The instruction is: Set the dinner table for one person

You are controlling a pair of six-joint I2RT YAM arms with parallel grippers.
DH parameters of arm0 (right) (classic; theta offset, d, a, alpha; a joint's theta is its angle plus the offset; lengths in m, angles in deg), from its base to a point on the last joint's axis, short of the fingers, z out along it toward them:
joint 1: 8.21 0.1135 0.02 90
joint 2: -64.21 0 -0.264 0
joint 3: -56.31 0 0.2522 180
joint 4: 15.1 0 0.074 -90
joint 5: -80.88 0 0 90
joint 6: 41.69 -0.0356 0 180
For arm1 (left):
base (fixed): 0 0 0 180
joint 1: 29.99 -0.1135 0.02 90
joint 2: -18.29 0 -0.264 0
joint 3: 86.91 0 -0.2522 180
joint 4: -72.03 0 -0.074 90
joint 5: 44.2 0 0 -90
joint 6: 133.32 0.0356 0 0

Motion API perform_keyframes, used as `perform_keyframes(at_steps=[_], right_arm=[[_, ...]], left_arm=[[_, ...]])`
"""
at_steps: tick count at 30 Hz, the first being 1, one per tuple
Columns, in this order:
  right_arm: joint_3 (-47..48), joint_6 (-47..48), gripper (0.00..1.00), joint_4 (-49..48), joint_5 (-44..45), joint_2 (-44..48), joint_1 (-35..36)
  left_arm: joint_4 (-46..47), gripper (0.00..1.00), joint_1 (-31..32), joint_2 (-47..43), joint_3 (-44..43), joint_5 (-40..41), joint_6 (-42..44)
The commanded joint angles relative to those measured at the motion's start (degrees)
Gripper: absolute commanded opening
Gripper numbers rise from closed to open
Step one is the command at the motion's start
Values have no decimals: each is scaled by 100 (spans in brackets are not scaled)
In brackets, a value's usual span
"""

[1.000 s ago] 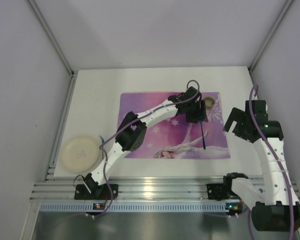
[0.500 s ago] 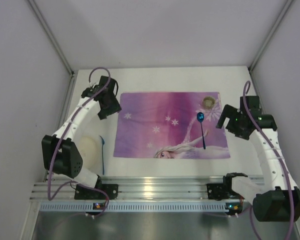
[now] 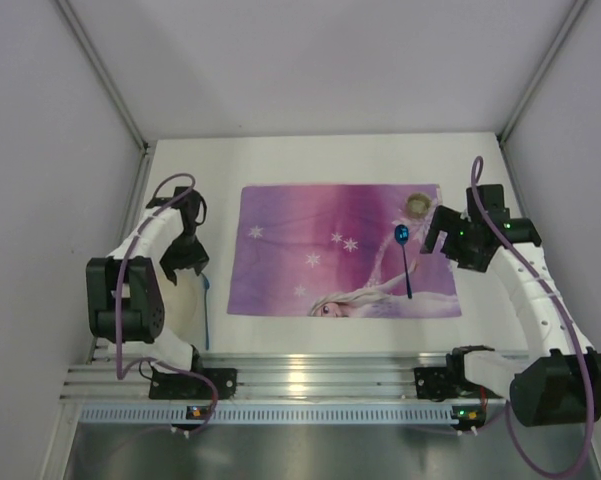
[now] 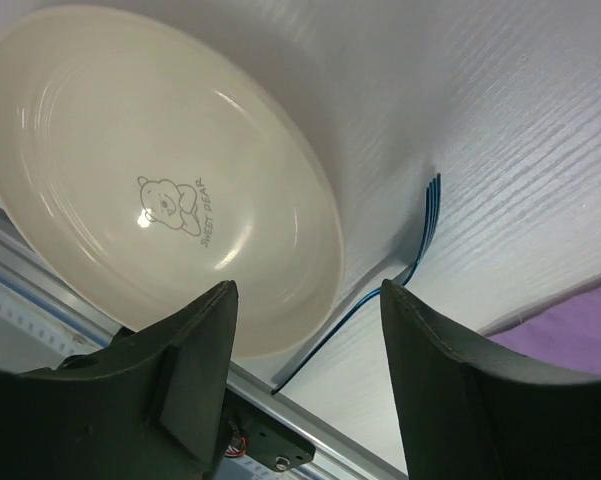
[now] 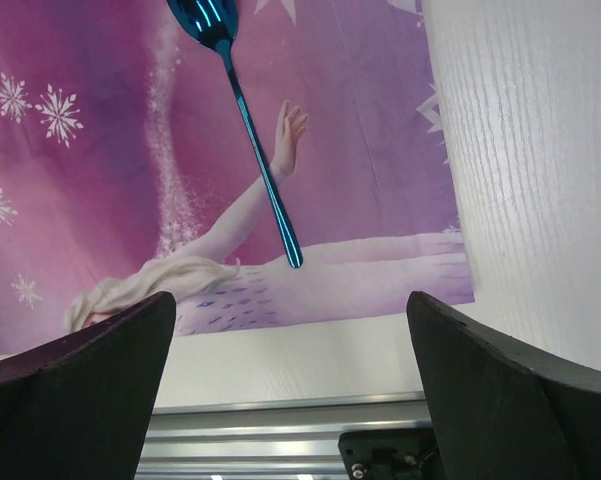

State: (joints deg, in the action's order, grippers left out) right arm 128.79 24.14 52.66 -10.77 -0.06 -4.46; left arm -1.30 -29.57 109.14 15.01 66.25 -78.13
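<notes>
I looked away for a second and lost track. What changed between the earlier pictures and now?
The left hand swung from the spoon on the placemat to its own side, now open above the plate. The right hand edged toward the placemat. Spoon, cup, plate and fork stayed put; nothing grasped.

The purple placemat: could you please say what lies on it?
A blue spoon and a small round item near its far right corner. The right arm hides part of its right edge.
</notes>
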Motion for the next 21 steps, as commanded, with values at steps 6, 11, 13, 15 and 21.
perform_keyframes(at_steps=[6, 11, 13, 15, 21], right_arm=[[298, 157, 100, -3, 147, 152, 65], [298, 210, 100, 49, 287, 160, 65], [289, 228, 100, 49, 314, 161, 65], [289, 245, 100, 67, 341, 152, 65], [316, 263, 100, 93, 437, 152, 65]], left_arm=[[482, 60, 1, 583, 218, 117, 132], [604, 49, -166, 882, 261, 231, 150], [666, 42, -166, 1022, 279, 276, 211], [780, 33, -174, 1119, 305, 267, 307], [982, 5, -174, 1321, 393, 442, 439]])
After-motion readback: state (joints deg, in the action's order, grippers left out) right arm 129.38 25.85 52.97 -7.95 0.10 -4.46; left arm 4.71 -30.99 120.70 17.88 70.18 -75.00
